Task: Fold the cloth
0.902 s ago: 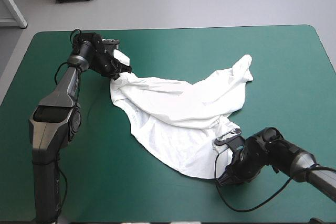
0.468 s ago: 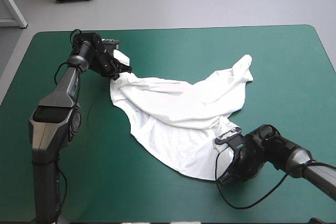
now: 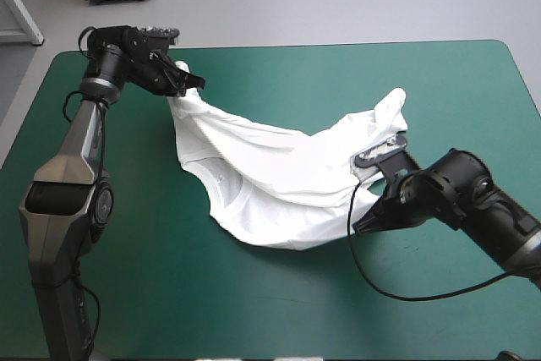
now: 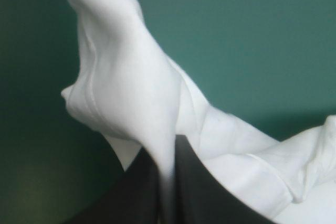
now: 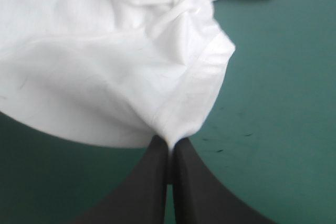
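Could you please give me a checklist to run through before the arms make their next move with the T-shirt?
1. Left gripper shut on the T-shirt: ok.
2. Right gripper shut on a T-shirt edge: ok.
3. T-shirt pulled smooth between the grippers: not ok, it sags in creases.
4. T-shirt inside the edges of the teal-green table: ok.
5. Each grip holds only a single layer: cannot tell.

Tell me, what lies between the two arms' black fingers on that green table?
The white T-shirt: the high view shows it running from the left gripper across the teal-green table to the right gripper, with both pairs of fingers shut on it.
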{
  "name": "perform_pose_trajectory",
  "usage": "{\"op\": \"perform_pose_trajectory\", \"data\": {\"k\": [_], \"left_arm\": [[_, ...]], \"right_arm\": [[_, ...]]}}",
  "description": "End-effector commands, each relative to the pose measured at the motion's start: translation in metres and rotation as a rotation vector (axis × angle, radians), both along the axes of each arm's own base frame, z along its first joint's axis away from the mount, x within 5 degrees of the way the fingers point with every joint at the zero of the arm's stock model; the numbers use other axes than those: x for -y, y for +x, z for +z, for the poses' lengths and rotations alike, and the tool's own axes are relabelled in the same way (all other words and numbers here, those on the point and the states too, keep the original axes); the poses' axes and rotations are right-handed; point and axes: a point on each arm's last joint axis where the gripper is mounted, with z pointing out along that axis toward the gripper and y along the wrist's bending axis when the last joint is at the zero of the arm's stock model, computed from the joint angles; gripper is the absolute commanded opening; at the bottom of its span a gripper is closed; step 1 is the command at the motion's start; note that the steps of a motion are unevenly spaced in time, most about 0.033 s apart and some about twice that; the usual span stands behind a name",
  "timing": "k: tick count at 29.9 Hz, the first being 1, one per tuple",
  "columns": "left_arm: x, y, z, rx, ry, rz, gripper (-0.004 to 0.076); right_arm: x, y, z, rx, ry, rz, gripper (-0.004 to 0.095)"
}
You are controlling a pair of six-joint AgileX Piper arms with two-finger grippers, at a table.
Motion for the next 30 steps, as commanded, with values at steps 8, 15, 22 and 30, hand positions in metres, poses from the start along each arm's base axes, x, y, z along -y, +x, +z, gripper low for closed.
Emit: {"op": "perform_pose_trajectory", "data": {"k": [8,15,22,30], "left_arm": [[-0.002,-0.085,0.166,0.420,-0.109,-0.039,-0.0022],[-0.004,-0.146,0.242,0.705,-0.187,-0.075,-0.0022],[0.001,-0.217,0.310,1.046,-0.407,-0.170,-0.0022],[-0.010,-0.302,0.361,1.399,-0.505,-0.173,-0.0022]], "right_arm": [[0.039,-0.015,0.148,0.512,0.044,-0.118,-0.0017],[0.069,-0.041,0.221,0.815,0.054,-0.162,-0.0017],[0.089,-0.068,0.280,1.134,0.128,-0.159,-0.0017],[0.100,-0.093,0.332,1.416,0.193,-0.128,-0.0016]]}}
